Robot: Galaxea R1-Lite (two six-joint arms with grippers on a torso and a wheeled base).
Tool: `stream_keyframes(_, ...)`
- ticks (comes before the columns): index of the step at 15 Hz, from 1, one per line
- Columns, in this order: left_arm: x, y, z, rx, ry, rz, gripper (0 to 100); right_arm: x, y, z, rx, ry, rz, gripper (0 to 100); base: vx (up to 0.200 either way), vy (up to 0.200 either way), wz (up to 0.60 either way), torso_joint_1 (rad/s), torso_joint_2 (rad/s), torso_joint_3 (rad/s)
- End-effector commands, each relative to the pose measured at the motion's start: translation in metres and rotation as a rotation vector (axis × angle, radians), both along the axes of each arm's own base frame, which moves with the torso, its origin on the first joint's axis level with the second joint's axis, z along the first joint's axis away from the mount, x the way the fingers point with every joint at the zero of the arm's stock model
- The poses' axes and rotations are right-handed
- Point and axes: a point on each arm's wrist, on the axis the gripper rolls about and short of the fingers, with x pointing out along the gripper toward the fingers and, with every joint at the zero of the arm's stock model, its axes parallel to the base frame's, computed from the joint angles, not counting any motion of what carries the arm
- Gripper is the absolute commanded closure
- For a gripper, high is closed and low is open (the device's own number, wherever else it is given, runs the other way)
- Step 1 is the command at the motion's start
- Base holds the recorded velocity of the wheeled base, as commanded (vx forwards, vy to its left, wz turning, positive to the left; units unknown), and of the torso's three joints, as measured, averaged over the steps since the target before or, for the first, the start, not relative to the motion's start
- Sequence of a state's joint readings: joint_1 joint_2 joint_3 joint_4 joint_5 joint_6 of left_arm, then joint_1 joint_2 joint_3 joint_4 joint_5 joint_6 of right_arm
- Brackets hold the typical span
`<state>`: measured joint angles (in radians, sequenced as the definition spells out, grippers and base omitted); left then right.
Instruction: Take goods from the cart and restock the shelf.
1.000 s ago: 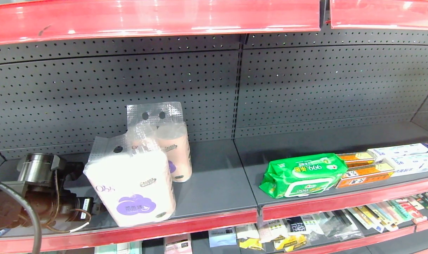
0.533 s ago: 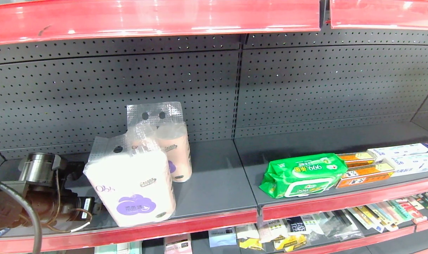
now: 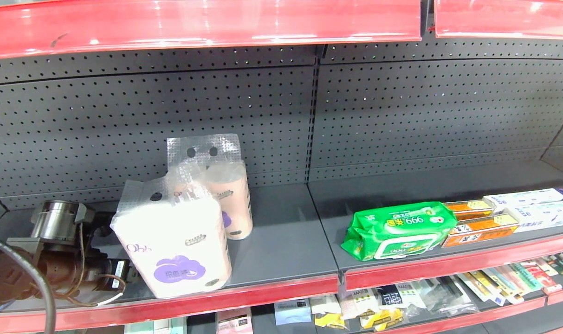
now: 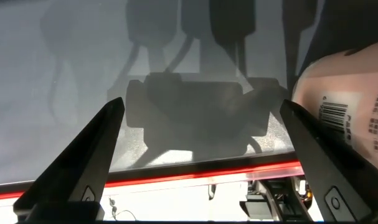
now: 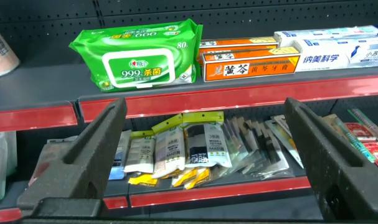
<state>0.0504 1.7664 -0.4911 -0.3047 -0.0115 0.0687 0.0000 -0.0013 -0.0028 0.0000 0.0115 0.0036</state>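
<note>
A white pack of toilet rolls (image 3: 174, 246) with a purple cloud print stands at the front of the grey shelf (image 3: 281, 241). A second, pinkish pack (image 3: 225, 199) stands behind it. My left arm (image 3: 63, 269) lies on the shelf just left of the front pack. In the left wrist view my left gripper (image 4: 201, 106) is open over the shelf floor, with nothing between its fingers and the pack (image 4: 350, 106) beside one finger. My right gripper (image 5: 205, 102) is open and empty in front of the shelf, facing a green wipes pack (image 5: 139, 53).
The green wipes pack (image 3: 397, 229) lies at the shelf front right of centre, with orange and white boxes (image 3: 481, 222) beside it. Sachets and small packets lie on the lower shelf. A red-edged shelf (image 3: 202, 23) runs overhead. Bare shelf floor lies between the rolls and the wipes.
My left arm has shifted slightly to the right, closer to the front pack of rolls. The packs and other goods have stayed in place.
</note>
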Motion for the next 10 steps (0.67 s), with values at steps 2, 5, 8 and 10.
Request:
stream_keyframes(2, 0.0001, -0.0025, 0.0016, 0.0, -0.007, -0.011, 0, 0.0001, 0.0, 0.0001, 0.001, 0.001, 0.001, 0, 0.0, 0.0, 0.0, 0.0, 0.0, 0.0)
stream_keyframes(5, 0.0003, -0.0036, 0.0021, -0.001, -0.009, -0.015, 0, 0.0001, 0.0, 0.0001, 0.001, 0.001, 0.001, 0, 0.0, 0.0, 0.0, 0.0, 0.0, 0.0)
stream_keyframes(8, 0.0005, -0.0069, 0.0031, -0.001, -0.013, -0.028, 0, 0.0001, 0.0, 0.0001, 0.001, 0.001, 0.001, 0, 0.0, 0.0, 0.0, 0.0, 0.0, 0.0)
stream_keyframes(10, 0.0004, -0.0091, 0.0035, -0.001, -0.015, -0.038, 0, 0.0001, 0.0, 0.0001, 0.001, 0.001, 0.001, 0, 0.0, 0.0, 0.0, 0.0, 0.0, 0.0)
